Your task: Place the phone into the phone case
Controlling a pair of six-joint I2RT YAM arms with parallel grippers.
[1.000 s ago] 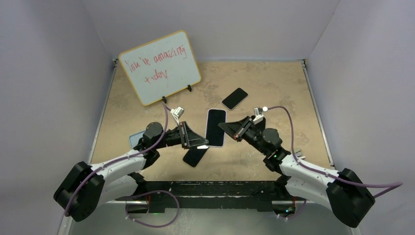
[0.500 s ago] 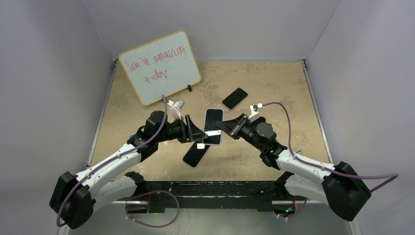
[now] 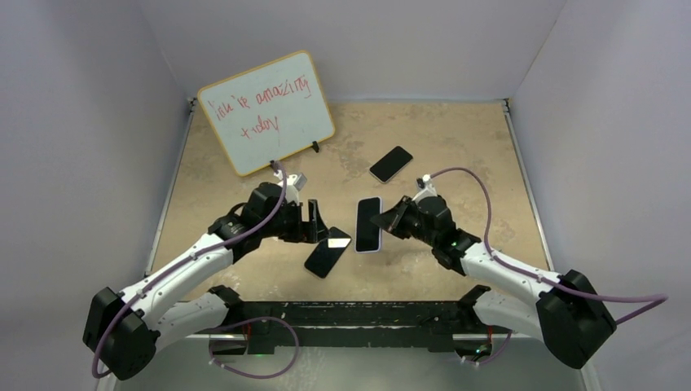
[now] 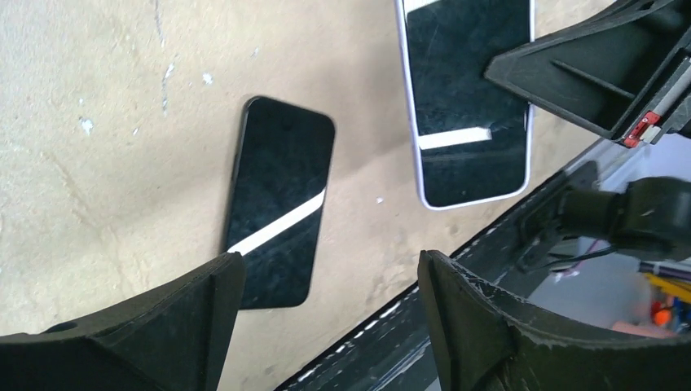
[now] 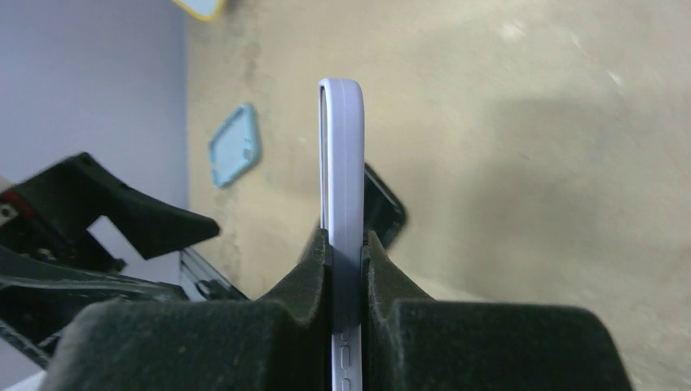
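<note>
While the right gripper is clamped on the lilac case, one finger on the screen side and one on the back, the case stands edge-on at the centre of the right wrist view. A phone with a dark screen appears to sit inside this case. Whether every corner is fully seated cannot be confirmed. In the top view the pair lies just right of centre and appears raised off the table.

The left gripper is spread wide and grasps nothing. It hovers above a black phone lying flat, left of centre in the left wrist view. A second black phone lies well apart, above centre in the top view. A blue case lies at the upper left of the right wrist view.

Handling, as a judgement:
- The phone is likely rigid and dense for its bulk. Its glass face is probably slick and breakable.
- The case is likely light, with a flexible rim that yields under pressure and grips better than glass.
- Take hold across the two flat faces, near the middle of the length. A hold near one end may let the body pivot between the pads.
- Avoid squeezing the case rim, which could spring the phone out.
- To finish seating, support the back and press one corner at a time.
</note>
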